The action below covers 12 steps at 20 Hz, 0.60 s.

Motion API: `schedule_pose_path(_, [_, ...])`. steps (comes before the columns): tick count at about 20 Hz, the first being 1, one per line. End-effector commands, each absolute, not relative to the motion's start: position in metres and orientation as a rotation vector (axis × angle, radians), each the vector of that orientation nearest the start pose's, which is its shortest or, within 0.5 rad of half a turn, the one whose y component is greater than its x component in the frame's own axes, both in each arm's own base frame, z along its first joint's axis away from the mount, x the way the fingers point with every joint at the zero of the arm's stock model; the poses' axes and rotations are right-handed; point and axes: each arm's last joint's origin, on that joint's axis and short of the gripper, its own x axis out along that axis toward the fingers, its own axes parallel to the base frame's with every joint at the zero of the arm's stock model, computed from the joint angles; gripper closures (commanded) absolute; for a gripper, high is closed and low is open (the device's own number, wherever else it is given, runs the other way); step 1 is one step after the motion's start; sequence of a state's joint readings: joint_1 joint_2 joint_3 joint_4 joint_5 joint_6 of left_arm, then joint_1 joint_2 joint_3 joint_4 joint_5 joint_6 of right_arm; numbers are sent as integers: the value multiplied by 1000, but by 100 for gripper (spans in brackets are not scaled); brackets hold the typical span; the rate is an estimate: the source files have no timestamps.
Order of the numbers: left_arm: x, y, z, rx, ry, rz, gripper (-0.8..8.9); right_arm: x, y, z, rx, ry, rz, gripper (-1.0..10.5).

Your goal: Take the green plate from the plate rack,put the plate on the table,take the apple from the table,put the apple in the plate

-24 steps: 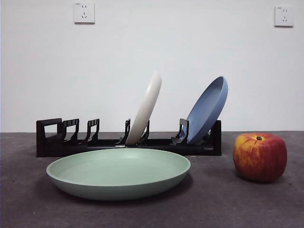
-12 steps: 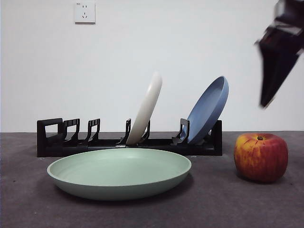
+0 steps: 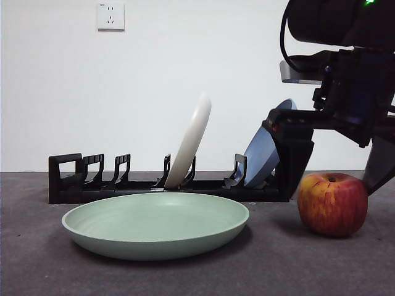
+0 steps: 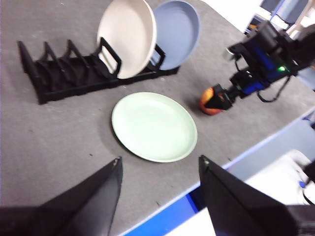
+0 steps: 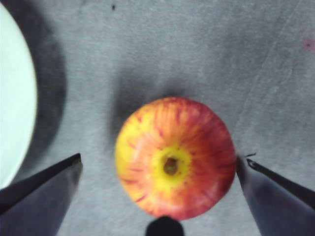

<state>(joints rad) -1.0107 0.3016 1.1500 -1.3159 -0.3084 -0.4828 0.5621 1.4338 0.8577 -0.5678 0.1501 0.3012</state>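
The green plate [image 3: 154,225] lies flat on the table [image 3: 37,265] in front of the plate rack [image 3: 68,179]. The apple [image 3: 332,203] stands on the table to the plate's right. My right gripper [image 3: 336,179] is low over the apple, open, one jaw on each side of it. The right wrist view shows the apple [image 5: 174,157] between the jaws of that gripper [image 5: 160,164], with the plate's rim [image 5: 12,98] at one side. My left gripper [image 4: 160,159] is open and empty, high above the table, looking down on the plate [image 4: 154,126] and the apple [image 4: 211,100].
A cream-white plate [image 3: 191,142] and a blue plate [image 3: 259,157] stand tilted in the rack. The rack's slots near its loop handle [image 3: 65,166] hold nothing. The table's front edge [image 4: 162,221] runs close to the green plate.
My right arm has come down from the upper right and now has its open jaws on either side of the apple. The apple has shifted slightly left. The plates have not moved.
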Motion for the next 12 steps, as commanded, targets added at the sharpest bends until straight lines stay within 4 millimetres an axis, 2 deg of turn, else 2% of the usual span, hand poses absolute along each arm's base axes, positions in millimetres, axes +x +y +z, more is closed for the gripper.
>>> schedule_pose_path(1, [-8, 30, 362, -170, 529, -572, 553, 225, 136, 193, -138, 1106, 166, 698])
schedule_pose_path(2, [-8, 30, 362, -170, 529, -572, 553, 226, 136, 193, -139, 1103, 167, 878])
schedule_pose_path(3, [-8, 30, 362, -170, 529, -572, 553, 226, 137, 194, -142, 1094, 163, 961])
schedule_pose_path(8, [-8, 30, 362, -170, 529, -572, 553, 232, 141, 212, -133, 1082, 184, 955])
schedule_pose_path(10, [-8, 30, 362, -171, 529, -572, 553, 235, 143, 228, -154, 1087, 207, 955])
schedule_pose_path(12, [-8, 30, 362, -171, 529, -572, 553, 239, 147, 254, -142, 1091, 266, 955])
